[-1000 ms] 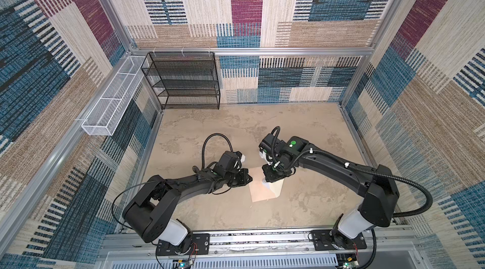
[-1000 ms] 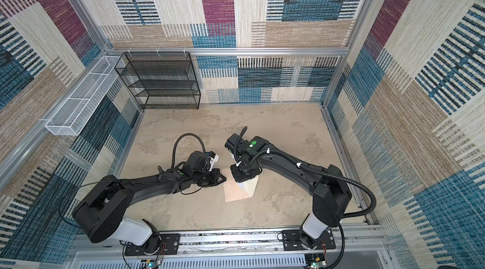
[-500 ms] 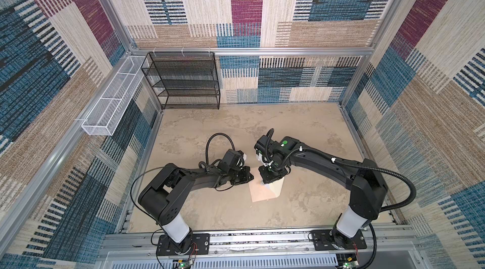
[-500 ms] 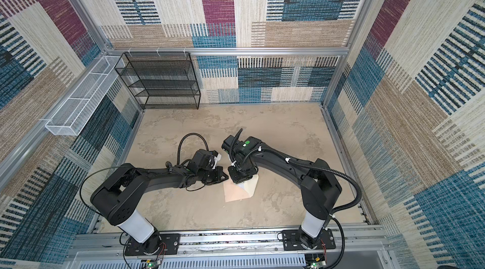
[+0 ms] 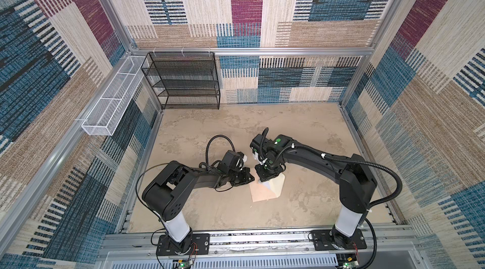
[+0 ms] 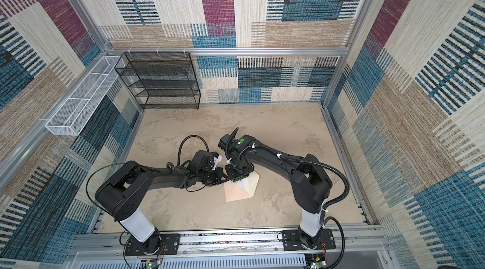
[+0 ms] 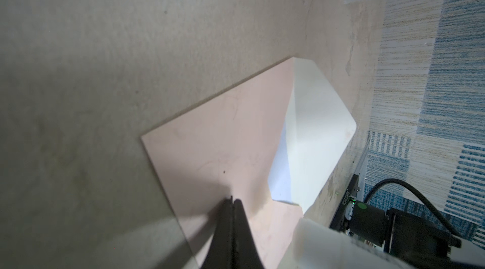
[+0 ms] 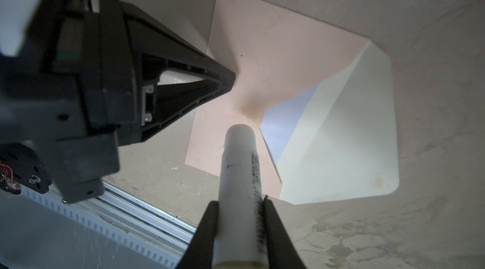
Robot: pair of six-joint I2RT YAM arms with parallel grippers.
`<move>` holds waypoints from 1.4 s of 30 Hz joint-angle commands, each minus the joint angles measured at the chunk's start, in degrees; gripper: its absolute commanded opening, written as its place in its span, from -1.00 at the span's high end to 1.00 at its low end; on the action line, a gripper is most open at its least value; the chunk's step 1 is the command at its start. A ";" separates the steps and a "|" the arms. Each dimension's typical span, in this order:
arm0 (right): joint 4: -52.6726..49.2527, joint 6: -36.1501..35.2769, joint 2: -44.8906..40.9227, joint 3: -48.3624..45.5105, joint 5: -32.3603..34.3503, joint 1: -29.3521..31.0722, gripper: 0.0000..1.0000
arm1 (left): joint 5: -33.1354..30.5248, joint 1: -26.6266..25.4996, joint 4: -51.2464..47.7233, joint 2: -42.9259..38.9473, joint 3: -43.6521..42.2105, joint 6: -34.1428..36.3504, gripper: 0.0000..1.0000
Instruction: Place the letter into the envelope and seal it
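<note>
The peach-pink envelope point(image 5: 258, 194) point(image 6: 235, 192) lies flat near the table's front middle. Its cream flap point(image 5: 277, 185) point(image 8: 346, 136) is folded open to the right. A strip of the white letter point(image 8: 286, 120) point(image 7: 280, 175) shows inside the envelope's mouth. My left gripper point(image 7: 232, 202) point(image 5: 251, 179) point(image 6: 223, 177) is shut, with its tips down on the pink face point(image 7: 210, 144) beside the mouth. My right gripper point(image 8: 240, 202) point(image 5: 264, 175) is shut on a white tube point(image 8: 240, 170). The tube's end sits at the envelope's pink edge next to the mouth.
A black wire shelf point(image 5: 183, 81) stands at the back left. A white wire basket point(image 5: 110, 105) hangs on the left wall. An aluminium rail point(image 5: 249, 238) runs along the front edge, in front of the envelope.
The left arm's elbow has swung up and to the right while its gripper stayed on the envelope. The right gripper with the tube has shifted slightly left. The envelope has not moved.
</note>
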 commanded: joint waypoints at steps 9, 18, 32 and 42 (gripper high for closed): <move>-1.56 -0.81 2.73 1.85 0.55 -0.09 0.86 | -0.41 0.37 -2.53 0.95 -0.66 -0.44 1.00; -2.50 -1.34 4.18 2.83 0.07 -0.11 1.00 | 0.11 0.37 -1.74 1.54 -0.78 -0.39 1.00; -3.74 -1.96 7.14 4.80 0.84 -0.11 1.00 | 0.41 0.46 -1.90 2.03 -0.49 -0.12 1.00; -5.45 -1.06 9.39 6.29 5.64 -0.15 1.00 | 1.03 0.74 -1.17 2.91 -0.60 -0.05 1.00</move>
